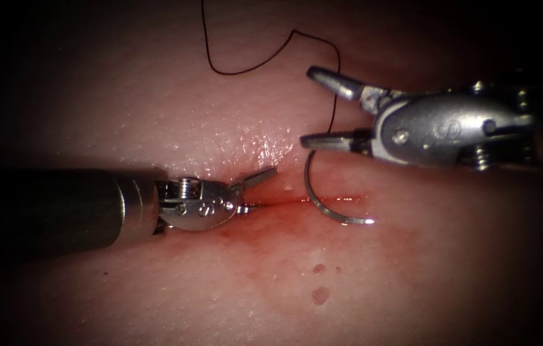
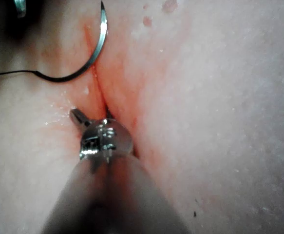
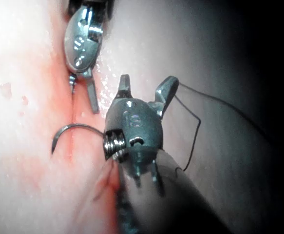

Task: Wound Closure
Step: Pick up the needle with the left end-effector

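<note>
Needle (image 1: 326, 206): curved steel, lying free across the cut (image 1: 322, 200) at its right part, not held by either end effector; pointed tip rests on the tissue (image 1: 156, 102) on the near side of the cut, swaged end on the far side just under the right tool's lower jaw. Whether it passes through the tissue, can't tell. Thread (image 1: 265, 61): thin, dark, slack, runs up from the swaged end, then loops leftward over the far tissue. Cut is a narrow horizontal slit with red fluid (image 1: 265, 247) staining around and below it.
</note>
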Controlling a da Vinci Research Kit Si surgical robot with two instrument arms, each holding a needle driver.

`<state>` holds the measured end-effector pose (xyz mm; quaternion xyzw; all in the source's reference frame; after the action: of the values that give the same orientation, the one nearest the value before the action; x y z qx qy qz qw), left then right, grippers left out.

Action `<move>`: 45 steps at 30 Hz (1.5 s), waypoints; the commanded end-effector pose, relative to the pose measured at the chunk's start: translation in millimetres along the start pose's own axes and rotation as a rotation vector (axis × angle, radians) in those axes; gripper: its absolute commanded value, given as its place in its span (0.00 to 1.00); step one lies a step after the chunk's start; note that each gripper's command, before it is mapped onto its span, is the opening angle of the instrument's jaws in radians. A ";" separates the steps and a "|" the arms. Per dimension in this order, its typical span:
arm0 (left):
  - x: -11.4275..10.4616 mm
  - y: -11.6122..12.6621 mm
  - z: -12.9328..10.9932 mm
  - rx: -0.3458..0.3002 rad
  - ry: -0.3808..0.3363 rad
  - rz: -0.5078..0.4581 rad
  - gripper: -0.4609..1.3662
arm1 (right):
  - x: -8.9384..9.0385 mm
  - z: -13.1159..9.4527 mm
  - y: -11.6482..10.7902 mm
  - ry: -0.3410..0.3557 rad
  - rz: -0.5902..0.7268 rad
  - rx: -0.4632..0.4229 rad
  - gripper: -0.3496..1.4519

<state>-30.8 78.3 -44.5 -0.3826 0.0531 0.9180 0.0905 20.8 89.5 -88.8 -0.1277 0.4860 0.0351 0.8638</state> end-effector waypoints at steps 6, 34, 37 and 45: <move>0.2 0.1 -0.3 -0.019 0.013 0.000 0.44 | 0.2 -0.3 0.1 0.001 0.003 0.015 0.89; 3.6 -3.3 -5.2 -0.008 0.061 -0.018 0.52 | -0.9 -2.4 1.6 0.002 0.008 0.040 0.86; 4.7 -3.9 -5.9 -0.029 0.081 -0.019 0.53 | -0.9 -2.5 1.6 0.002 0.008 0.042 0.86; 6.9 -5.6 -6.4 -0.168 0.087 0.017 0.53 | -1.0 -2.5 1.7 0.002 0.008 0.042 0.86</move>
<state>-30.2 83.7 -54.2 -0.4293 -0.0196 0.9018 0.0450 17.8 90.6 -89.5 -0.1115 0.4880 0.0305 0.8652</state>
